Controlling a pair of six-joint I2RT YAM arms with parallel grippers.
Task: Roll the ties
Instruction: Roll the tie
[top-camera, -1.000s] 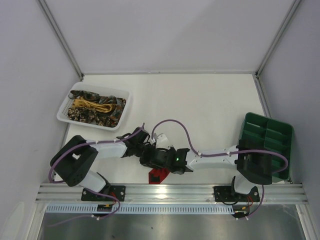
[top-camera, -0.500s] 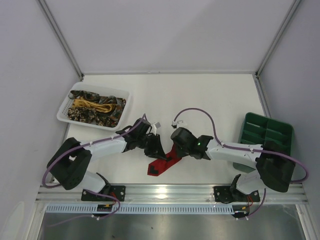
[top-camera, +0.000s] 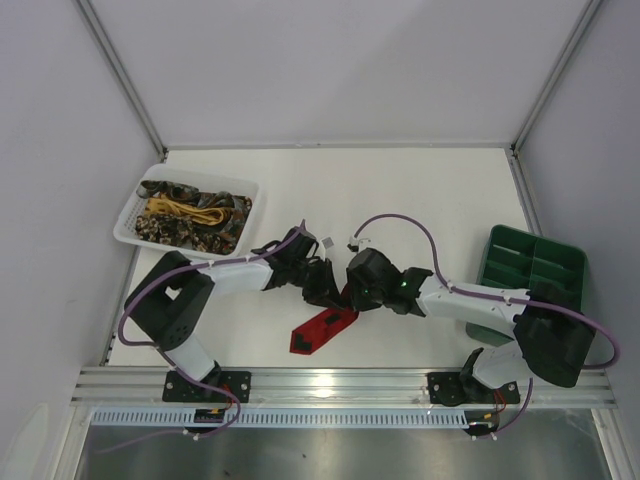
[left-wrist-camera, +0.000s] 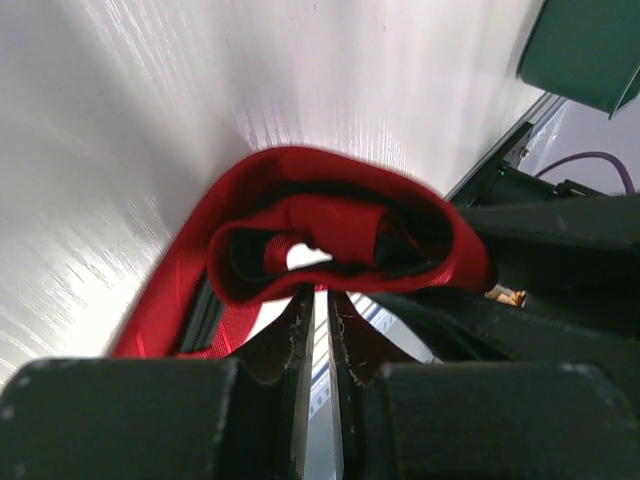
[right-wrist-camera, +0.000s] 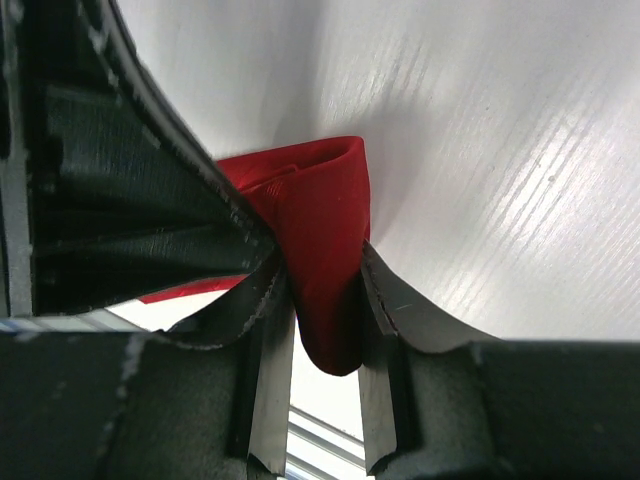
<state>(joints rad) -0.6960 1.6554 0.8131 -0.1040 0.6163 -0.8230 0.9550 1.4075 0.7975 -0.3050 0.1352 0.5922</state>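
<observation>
In the overhead view, a plain bright red necktie lies on the white table just below the middle of the frame. Its pointed end, with a dark backing patch, aims toward the lower left. Its other end runs up and to the right into the spot where both arms meet.

The left gripper comes in from the left and the right gripper from the right. They almost touch over the tie.

The left wrist view shows the red necktie curled into a loose roll in the centre of the frame, with dark lining inside the coil. The left gripper has its jaws drawn to a narrow slit, and their tips pinch the lower fold of the roll.

In the right wrist view, the right gripper is clamped on a folded thickness of the red necktie. The fabric fills the gap between its two fingers.

At the upper left of the overhead view is a white mesh basket. It holds brown-gold patterned ties with a yellow tie lying on top. A dark green plastic compartment tray sits at the right edge, well apart from the grippers. A corner of it shows at the upper right of the left wrist view.
</observation>
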